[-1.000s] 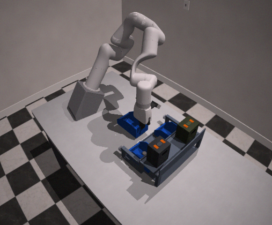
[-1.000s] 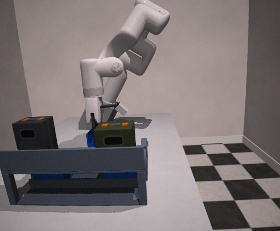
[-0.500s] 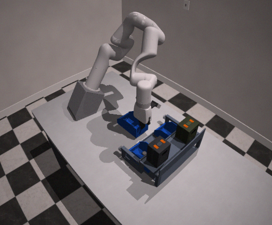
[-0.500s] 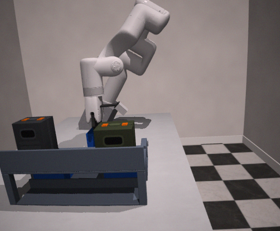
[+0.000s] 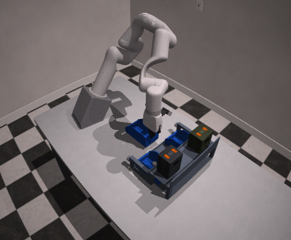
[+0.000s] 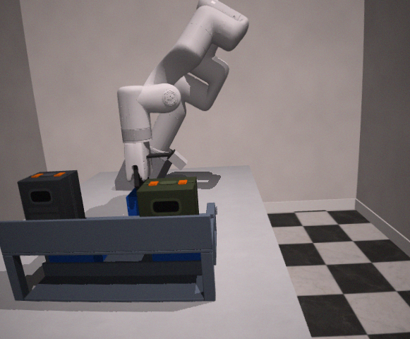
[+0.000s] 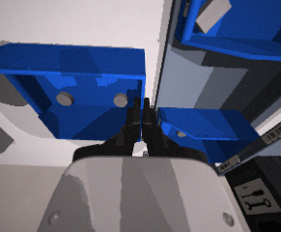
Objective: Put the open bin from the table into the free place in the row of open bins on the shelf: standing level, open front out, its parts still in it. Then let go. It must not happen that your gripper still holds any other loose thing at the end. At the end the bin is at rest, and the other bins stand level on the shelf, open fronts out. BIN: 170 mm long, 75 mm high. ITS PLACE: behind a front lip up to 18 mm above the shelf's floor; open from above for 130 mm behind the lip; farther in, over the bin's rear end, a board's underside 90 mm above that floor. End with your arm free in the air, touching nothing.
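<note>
The blue open bin [image 5: 137, 130] [image 6: 132, 205] [image 7: 82, 111] is on the table beside the shelf, and two grey round parts [image 7: 65, 99] lie in it. My gripper [image 5: 154, 133] [image 6: 136, 179] [image 7: 141, 106] points down and is shut on the bin's thin side wall, on the side nearest the shelf. I cannot tell whether the bin rests on the table or hangs just above it. The grey shelf [image 5: 192, 167] [image 6: 106, 229] holds two blue bins [image 5: 179, 136] [image 5: 148, 158] [image 7: 203, 126] with an empty place [image 5: 163, 149] between them.
A dark box [image 5: 169, 161] [image 6: 49, 195] and an olive box [image 5: 200, 138] [image 6: 168, 198] stand on the shelf's upper board, above the rear of the bins. The arm's base [image 5: 89, 108] stands at the table's far end.
</note>
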You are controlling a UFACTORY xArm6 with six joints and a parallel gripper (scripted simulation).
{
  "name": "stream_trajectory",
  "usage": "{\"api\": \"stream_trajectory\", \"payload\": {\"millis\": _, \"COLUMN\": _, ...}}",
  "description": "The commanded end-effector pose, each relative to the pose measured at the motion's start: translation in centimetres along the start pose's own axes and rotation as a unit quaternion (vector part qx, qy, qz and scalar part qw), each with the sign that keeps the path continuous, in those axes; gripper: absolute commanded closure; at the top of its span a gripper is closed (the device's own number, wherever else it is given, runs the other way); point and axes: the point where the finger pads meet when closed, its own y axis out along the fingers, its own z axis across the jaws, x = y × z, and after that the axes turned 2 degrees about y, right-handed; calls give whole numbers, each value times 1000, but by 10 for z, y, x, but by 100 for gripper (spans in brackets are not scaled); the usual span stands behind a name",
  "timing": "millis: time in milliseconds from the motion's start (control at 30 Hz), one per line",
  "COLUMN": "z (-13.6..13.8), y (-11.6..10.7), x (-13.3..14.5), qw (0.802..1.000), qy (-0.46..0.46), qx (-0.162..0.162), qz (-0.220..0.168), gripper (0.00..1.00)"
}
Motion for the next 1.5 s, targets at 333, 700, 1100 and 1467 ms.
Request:
{"api": "stream_trajectory", "payload": {"millis": 333, "z": 1, "y": 0, "x": 0, "qw": 1000, "qy": 0, "qx": 2, "qz": 0, "gripper": 100}}
{"api": "stream_trajectory", "payload": {"millis": 700, "z": 1, "y": 1, "x": 0, "qw": 1000, "qy": 0, "qx": 2, "qz": 0, "gripper": 100}}
{"api": "stream_trajectory", "payload": {"millis": 1100, "z": 5, "y": 1, "x": 0, "qw": 1000, "qy": 0, "qx": 2, "qz": 0, "gripper": 100}}
{"api": "stream_trajectory", "payload": {"millis": 1467, "z": 11, "y": 1, "x": 0, "qw": 1000, "qy": 0, "qx": 2, "qz": 0, "gripper": 100}}
